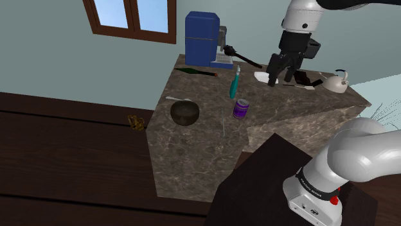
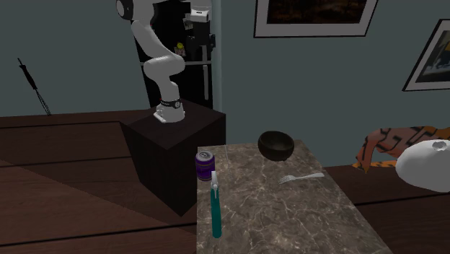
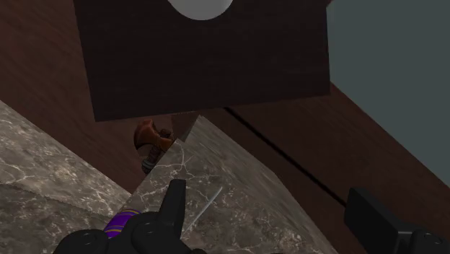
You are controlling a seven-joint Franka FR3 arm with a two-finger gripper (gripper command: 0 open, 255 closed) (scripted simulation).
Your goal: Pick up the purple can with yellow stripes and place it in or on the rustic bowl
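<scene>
A brown-grey marbled counter (image 1: pixel 193 154) stands on a dark plank floor (image 1: pixel 64 160) in a room with pale blue-grey walls and a wood-framed window (image 1: pixel 132 16). At the counter's far end sit a blue coffee machine (image 1: pixel 200 38) and a white kettle (image 1: pixel 337 81). A teal brush (image 1: pixel 234 83) lies nearer the middle, and a fork (image 2: pixel 301 177) lies just beside the dark bowl (image 1: pixel 185 113). The bowl sits upright on the stone. The purple can (image 1: pixel 241 108) with yellow stripes stands upright on the counter, to the shoulder view's right of the bowl and apart from it, close to the counter edge that faces the dark stand (image 1: pixel 270 186).

The gripper (image 1: pixel 281 80) hangs high near the dark stand, up and to the shoulder view's right of the can and well apart from it. Its fingers (image 3: pixel 173 206) are spread wide, with only stone, floor, the dark stand and a thin pale rod showing between them. They hold nothing and touch nothing. In the wrist view a sliver of the can (image 3: pixel 121 222) shows beside the gripper's body, outside the fingers' gap.
</scene>
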